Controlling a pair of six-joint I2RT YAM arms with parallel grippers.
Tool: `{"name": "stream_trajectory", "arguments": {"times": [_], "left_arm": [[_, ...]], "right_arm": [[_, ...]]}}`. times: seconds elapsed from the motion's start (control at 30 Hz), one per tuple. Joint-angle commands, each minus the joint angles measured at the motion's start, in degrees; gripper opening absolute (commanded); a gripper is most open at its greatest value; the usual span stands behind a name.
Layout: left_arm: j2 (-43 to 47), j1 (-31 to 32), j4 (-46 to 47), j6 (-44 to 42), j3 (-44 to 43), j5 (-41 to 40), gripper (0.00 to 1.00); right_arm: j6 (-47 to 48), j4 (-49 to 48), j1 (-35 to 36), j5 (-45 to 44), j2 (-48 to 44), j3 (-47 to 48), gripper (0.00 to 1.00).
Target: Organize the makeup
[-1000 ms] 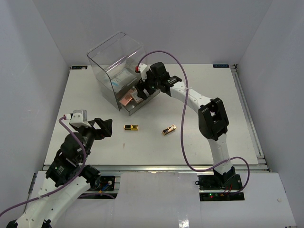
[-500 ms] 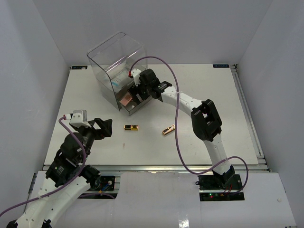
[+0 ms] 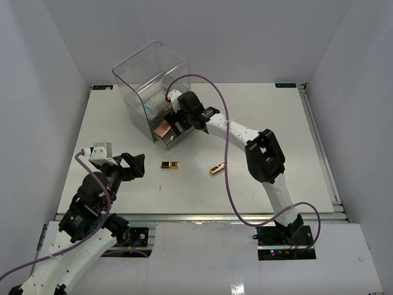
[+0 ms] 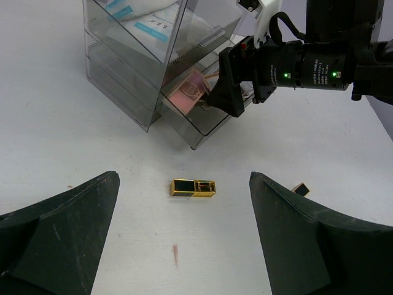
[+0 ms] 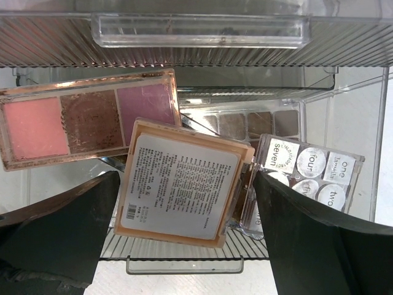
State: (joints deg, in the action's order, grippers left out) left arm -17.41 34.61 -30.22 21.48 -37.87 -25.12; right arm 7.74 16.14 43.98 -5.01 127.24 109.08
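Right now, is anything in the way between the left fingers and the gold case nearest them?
No. Only bare table lies between the open left fingers and that gold case; nothing visible blocks the way.

The drawer box [image 3: 147, 74] stands at the far left of the counter [image 3: 276, 135], with packets [image 4: 147, 24] in an upper tier. Its lowest drawer [image 4: 196, 132] juts out toward the near right, and the right claw [image 3: 178, 121] sits at its mouth. Inside, a long palette [image 5: 86, 120] lies to the left. A square palette [image 5: 184, 181] overlaps its right end, with another palette [image 5: 258, 123] behind and a round-pan case [image 5: 313, 172] to the right. Before the box, two small cases lie apart on the counter — one [image 3: 170, 165] left of the other [image 3: 217, 168] — and the left claw [image 3: 134, 165] is left of both.
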Motion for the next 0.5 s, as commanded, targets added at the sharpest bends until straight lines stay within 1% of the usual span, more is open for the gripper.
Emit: {"name": "stream_trajectory", "arguments": {"times": [0.0, 0.03, 0.2, 0.47], "left_arm": [[0.53, -0.25, -0.63, 0.23, 0.1, -0.63, 0.98], [0.53, -0.25, -0.63, 0.23, 0.16, -0.63, 0.98], [0.47, -0.25, -0.57, 0.23, 0.07, -0.63, 0.98], [0.14, -0.25, -0.68, 0.23, 0.12, -0.85, 0.98]], "right_arm": [[0.96, -2.19, -0.58, -6.27, -0.04, 1.03, 0.99], [0.96, -2.5, -0.65, -7.31, -0.23, 0.97, 0.97], [0.56, -4.02, -0.72, -9.89, 0.12, 1.85, 0.92], [0.21, -4.54, -0.65, -9.85, 4.02, 6.93, 0.89]]}}
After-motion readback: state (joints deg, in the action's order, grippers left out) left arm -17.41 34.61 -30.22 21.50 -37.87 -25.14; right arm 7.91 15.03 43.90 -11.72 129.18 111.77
